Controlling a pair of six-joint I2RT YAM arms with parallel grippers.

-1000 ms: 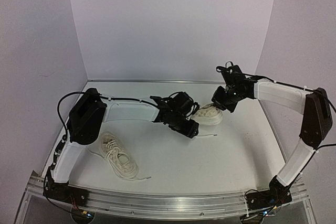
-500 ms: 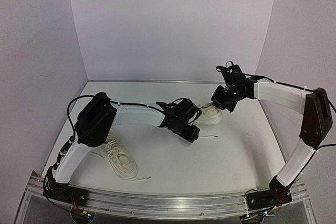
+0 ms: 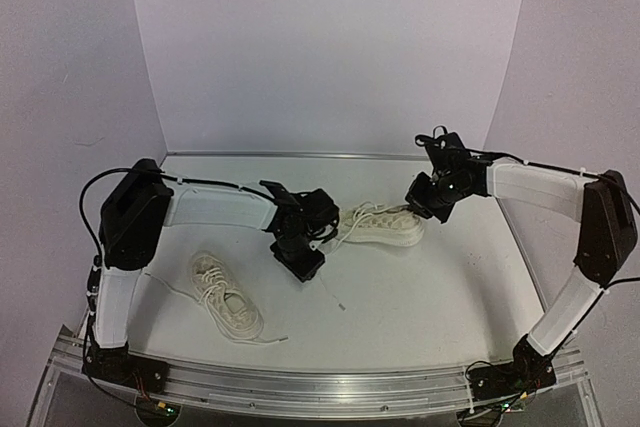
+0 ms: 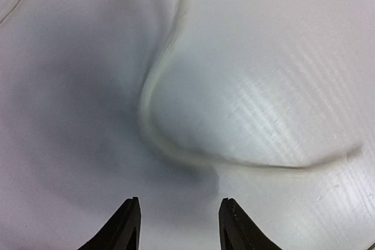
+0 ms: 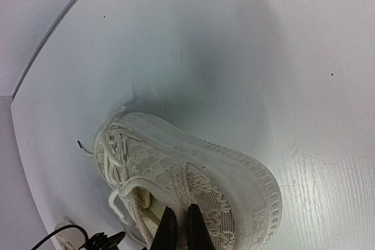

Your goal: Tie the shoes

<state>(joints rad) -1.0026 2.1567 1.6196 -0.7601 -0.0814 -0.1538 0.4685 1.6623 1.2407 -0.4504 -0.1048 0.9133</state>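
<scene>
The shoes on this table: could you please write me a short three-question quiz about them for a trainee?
1. True or false: the right fingers are pinching the far shoe.
2. In the left wrist view, the left fingers are: A) apart, with nothing between them; B) clamped on a sole; C) out of view.
3. Which arm's base is the near shoe closest to?
Key: 1 true; 2 A; 3 the left.

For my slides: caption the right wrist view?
Right hand pinches the collar of a cream canvas sneaker on the white table.
</scene>
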